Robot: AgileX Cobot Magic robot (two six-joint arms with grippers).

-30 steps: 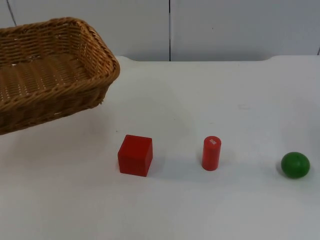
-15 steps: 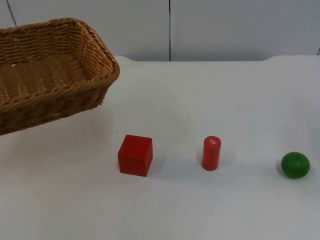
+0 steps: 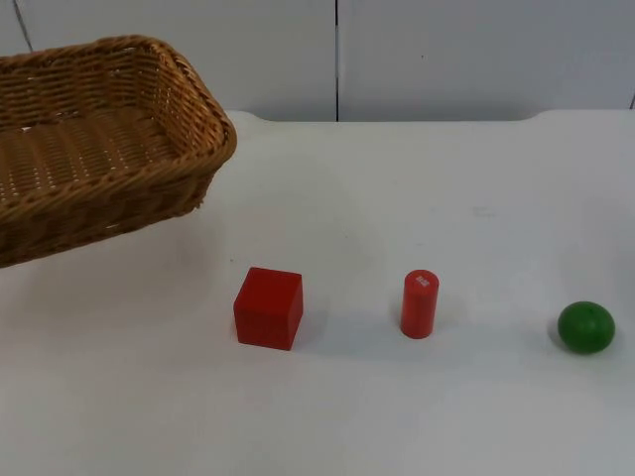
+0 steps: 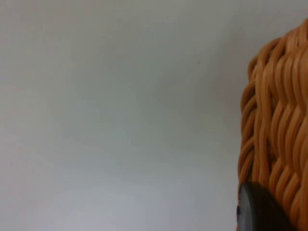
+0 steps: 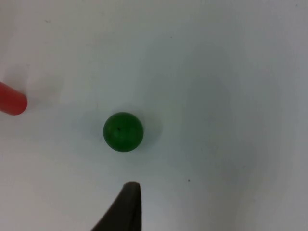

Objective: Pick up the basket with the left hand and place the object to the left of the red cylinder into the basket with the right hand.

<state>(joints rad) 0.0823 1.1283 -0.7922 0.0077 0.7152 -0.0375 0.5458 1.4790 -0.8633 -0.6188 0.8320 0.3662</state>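
With the wicker basket [image 3: 99,139] gripped by the left claw [image 4: 260,211] and held off the table [image 3: 397,198], the right claw [image 5: 126,207], grip unreadable, hangs above the green ball [image 5: 123,131] and must next cross past the red cylinder [image 3: 420,303] to the red cube [image 3: 268,307] at its left.

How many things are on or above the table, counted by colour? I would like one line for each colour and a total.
Red: 2 (red cube, red cylinder)
Green: 1 (green ball)
Tan wicker: 1 (basket)
Total: 4
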